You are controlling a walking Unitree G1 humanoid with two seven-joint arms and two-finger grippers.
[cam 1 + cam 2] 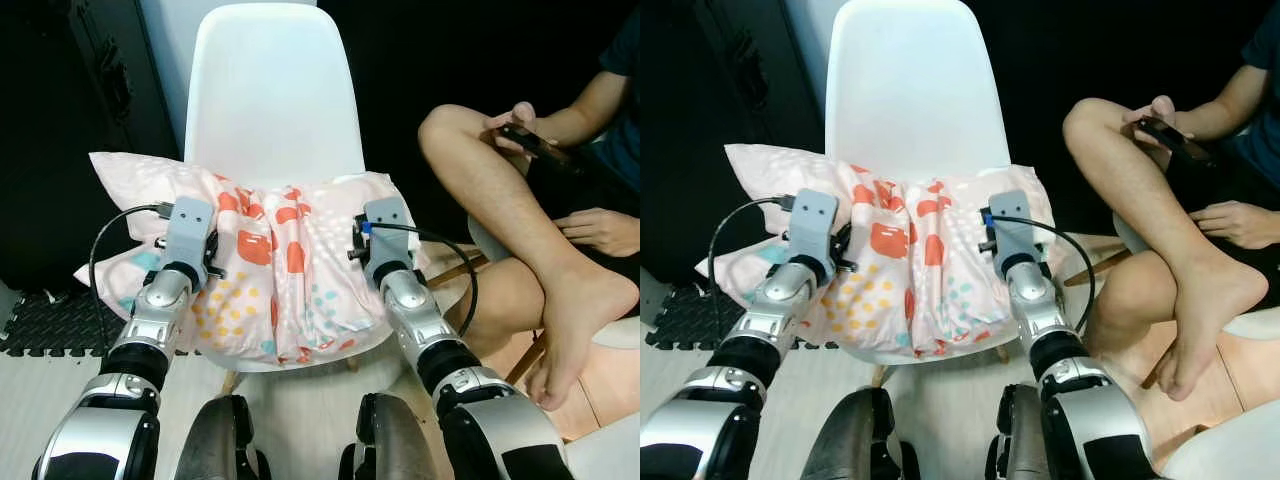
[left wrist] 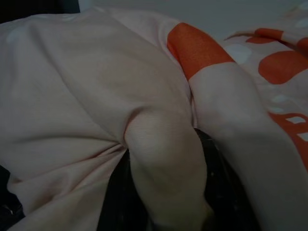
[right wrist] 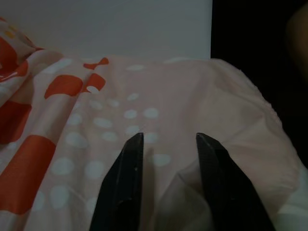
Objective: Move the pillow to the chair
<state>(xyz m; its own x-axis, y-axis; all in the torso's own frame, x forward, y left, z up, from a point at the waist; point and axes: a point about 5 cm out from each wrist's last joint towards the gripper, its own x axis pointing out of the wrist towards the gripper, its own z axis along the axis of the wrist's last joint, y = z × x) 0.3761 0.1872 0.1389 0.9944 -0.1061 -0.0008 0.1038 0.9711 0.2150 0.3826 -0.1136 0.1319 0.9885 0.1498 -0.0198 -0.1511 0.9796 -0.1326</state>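
Arms reach forward side by side, both silver forearms angled up toward the chair [image 1: 270, 90], wrists level over the seat. The left pincer [image 2: 163, 192] is buried in the pillow [image 1: 280, 270]: in its wrist view a fold of pale fabric bulges between the dark fingers, so it is closed on cloth near the pillow's left half. The right pincer [image 3: 166, 159] sits at the pillow's right side; its two black fingers [image 3: 122, 187] stand a little apart with a ridge of fabric rising between them, pressed into the cover, though I cannot tell whether they truly pinch it.

The pillow lies across the seat of the chair, against the backrest. It is wider than the seat: its left end overhangs well past the chair's edge into open air, its right end reaches just past the other edge, and its front droops over the seat's front rim. To the right, a seated person's bare leg [image 1: 520, 230] is near the right arm, leaving little room there; a dark foam mat [image 1: 50, 320] lies on the floor to the left.

The chair is smooth, white moulded plastic with a rounded back. The pillow is soft, creased down its middle, pale pink with orange patches and white, yellow and teal dots.
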